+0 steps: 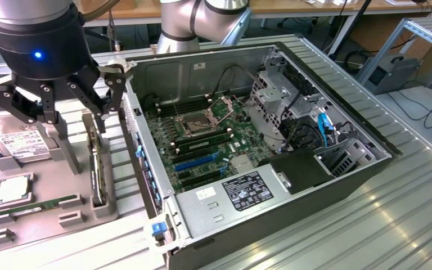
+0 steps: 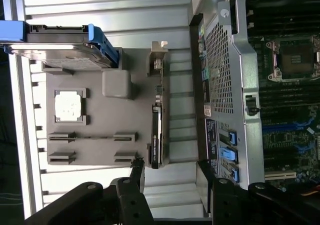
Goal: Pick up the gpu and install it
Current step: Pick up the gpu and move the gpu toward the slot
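A parts tray (image 1: 51, 169) lies on the slatted table (image 1: 366, 236) at the exterior view's left, just beside the open computer case (image 1: 291, 219). On the tray the hard drive (image 1: 17, 143) sits farthest back, the CPU (image 1: 13, 190) in front of it and the RAM stick (image 1: 40, 203) nearest the camera, while the gpu (image 1: 94, 169) stands on edge along the side next to the case, under the gripper (image 1: 66, 115)

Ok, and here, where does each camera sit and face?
Exterior view: off the arm, up high, looking down on the open computer case and grey tray; the open gripper hangs above the tray.
Wrist view: on the wrist, looking straight down at tray and case; its fingers show.
Shared: gpu standing on edge in the tray, case, gripper.
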